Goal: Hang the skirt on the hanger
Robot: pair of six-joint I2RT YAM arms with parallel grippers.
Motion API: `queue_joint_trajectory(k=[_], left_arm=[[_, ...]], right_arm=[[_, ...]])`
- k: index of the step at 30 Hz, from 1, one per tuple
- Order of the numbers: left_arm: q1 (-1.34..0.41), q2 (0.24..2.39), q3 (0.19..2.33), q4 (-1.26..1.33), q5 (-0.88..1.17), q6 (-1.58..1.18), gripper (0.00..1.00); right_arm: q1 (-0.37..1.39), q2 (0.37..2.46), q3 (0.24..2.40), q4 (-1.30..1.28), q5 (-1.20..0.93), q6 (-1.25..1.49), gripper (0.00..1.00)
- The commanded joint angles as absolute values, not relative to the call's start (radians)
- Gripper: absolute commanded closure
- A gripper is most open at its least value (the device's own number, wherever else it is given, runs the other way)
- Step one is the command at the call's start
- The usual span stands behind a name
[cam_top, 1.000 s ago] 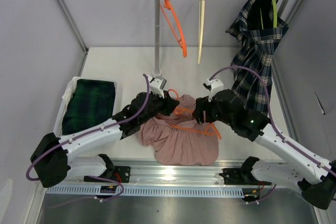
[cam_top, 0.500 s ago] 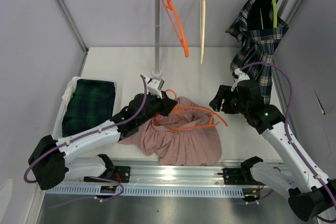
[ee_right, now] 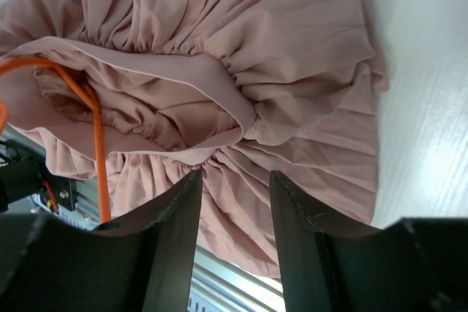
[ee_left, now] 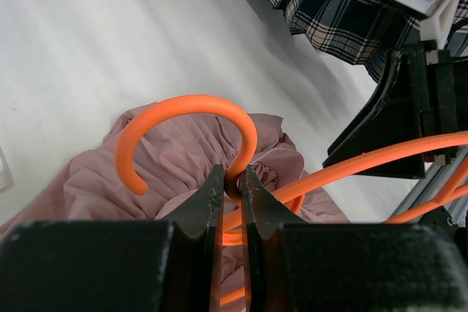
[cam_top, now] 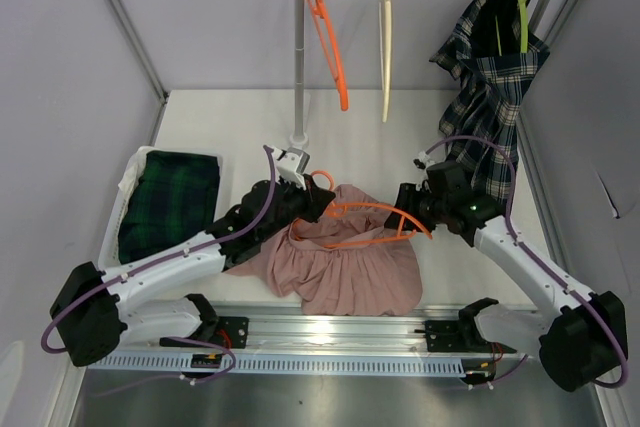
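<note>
Left tool [ee_left: 234, 180] is pinched on the orange hanger [ee_left: 191, 102] at the base of its hook. Hanger lies on the pink skirt [cam_top: 350, 267], which is crumpled on the tabletop [cam_top: 230, 127] between both arms. Right tool [ee_right: 235, 180] hovers over the skirt, jaws spread, near the hanger's right end.

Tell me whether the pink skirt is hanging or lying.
Lying: the pink skirt is bunched on the table, the orange hanger across it.

Orange hanger [ee_left: 191, 100] partly buried inside pink skirt [ee_right: 292, 56] folds
</note>
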State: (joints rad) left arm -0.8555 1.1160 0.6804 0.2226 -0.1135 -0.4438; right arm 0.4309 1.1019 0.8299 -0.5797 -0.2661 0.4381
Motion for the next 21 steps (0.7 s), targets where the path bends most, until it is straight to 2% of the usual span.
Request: queue_joint_trajectory(k=[1,13,15,18,19,21], left_arm=[[-0.858,1.089,0.678,0.275,-0.127,-0.428,1.0],[-0.857,1.086,0.672,0.278,-0.127,-0.425,1.0],[-0.857,1.081,0.673,0.279,-0.129,-0.422,1.0],[-0.857,1.075,0.669,0.275,-0.136,-0.411,1.0],[-0.857,1.074,0.669,0.273,-0.144,-0.4,1.0],[-0.857,1.065,0.667,0.267,-0.155,-0.384,1.0]], right_arm=[[0.44,1.112,0.802,-0.47,-0.334,0.46,0.53],[0.483,1.201,0.787,-0.376,-0.258,0.479,0.53],[0.486,1.213,0.784,-0.367,-0.244,0.479,0.55],[0.499,1.226,0.779,-0.362,-0.215,0.485,0.72],[0.502,1.223,0.779,-0.376,-0.201,0.486,0.84],[0.508,1.195,0.785,-0.393,-0.18,0.489,0.91]])
